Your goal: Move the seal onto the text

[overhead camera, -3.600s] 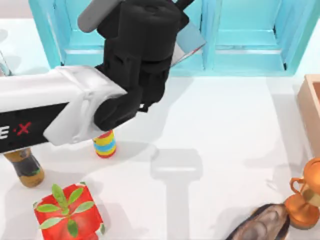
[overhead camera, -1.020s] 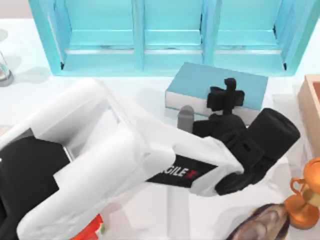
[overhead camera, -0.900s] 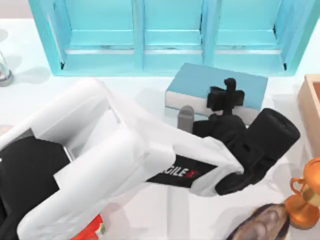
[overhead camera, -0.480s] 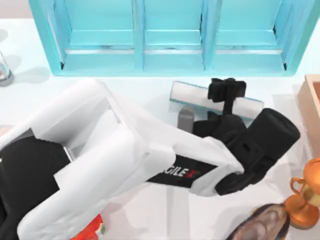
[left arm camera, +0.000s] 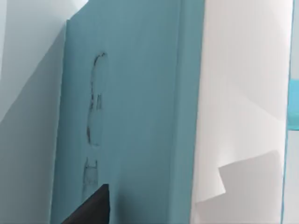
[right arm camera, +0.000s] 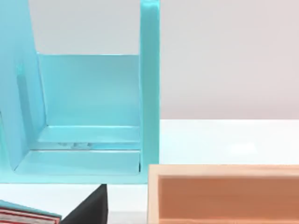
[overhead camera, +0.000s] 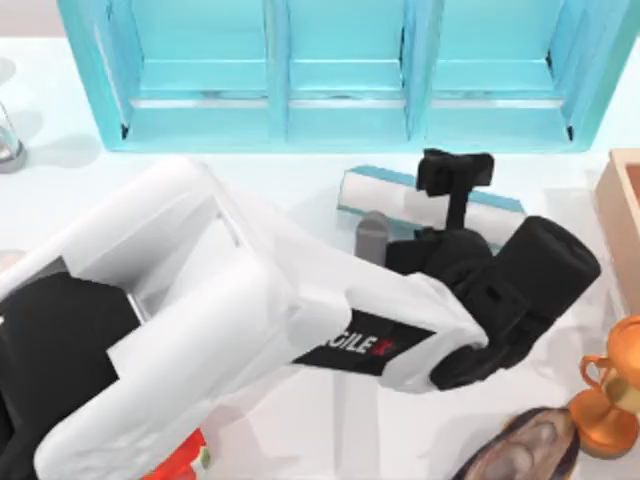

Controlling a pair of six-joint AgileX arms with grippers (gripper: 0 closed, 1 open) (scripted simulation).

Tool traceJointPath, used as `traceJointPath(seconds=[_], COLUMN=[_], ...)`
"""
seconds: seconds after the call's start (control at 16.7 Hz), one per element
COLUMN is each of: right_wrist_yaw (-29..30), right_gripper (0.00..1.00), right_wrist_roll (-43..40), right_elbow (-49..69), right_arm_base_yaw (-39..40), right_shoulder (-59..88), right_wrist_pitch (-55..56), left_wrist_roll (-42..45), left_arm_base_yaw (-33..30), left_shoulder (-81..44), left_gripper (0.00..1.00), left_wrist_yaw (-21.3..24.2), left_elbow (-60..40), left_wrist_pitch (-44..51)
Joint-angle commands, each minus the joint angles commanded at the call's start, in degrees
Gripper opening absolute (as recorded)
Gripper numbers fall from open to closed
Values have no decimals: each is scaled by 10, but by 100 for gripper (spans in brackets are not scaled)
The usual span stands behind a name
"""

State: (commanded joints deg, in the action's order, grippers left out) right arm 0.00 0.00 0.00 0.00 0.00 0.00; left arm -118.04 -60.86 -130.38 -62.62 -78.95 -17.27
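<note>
While the left gripper hangs right over the text, I cannot tell whether it is spread, closed, or carrying anything. In the left wrist view the teal cover comes up very close. The text does not lie flat: it is tipped up on a long edge, its white pages facing the camera above. The teal shelf unit stands just behind the text. The wooden box is off to its right, and the bronze trophy and dark shell lump sit well in front of it. Where the seal is, I cannot tell. I judge the placing step is in hand but at risk. The next move calls for the text lying flat, then a gentle straight descent. The right arm idles, facing the shelf unit and box.
</note>
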Motion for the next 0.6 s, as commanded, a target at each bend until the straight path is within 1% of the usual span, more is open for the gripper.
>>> traceJointPath(seconds=[0.18,0.3,0.48,0.6], right_wrist_yaw=[0,0,0,0], right_gripper=[100,100,100,100], right_wrist_roll=[0,0,0,0], right_elbow=[0,0,0,0], right_arm_base_yaw=[0,0,0,0], right_shoulder=[0,0,0,0], right_wrist_pitch=[0,0,0,0], left_wrist_roll=[-15,-49,-136,-211], left_arm_base_yaw=[9,19,11,-15], left_shoulder=[-1,-1,11,27], left_gripper=[100,100,100,100], left_wrist_yaw=[-1,-6,-20,-37], left_elbow=[-3,-6,-13,-15], left_wrist_pitch=[19,55,151,235])
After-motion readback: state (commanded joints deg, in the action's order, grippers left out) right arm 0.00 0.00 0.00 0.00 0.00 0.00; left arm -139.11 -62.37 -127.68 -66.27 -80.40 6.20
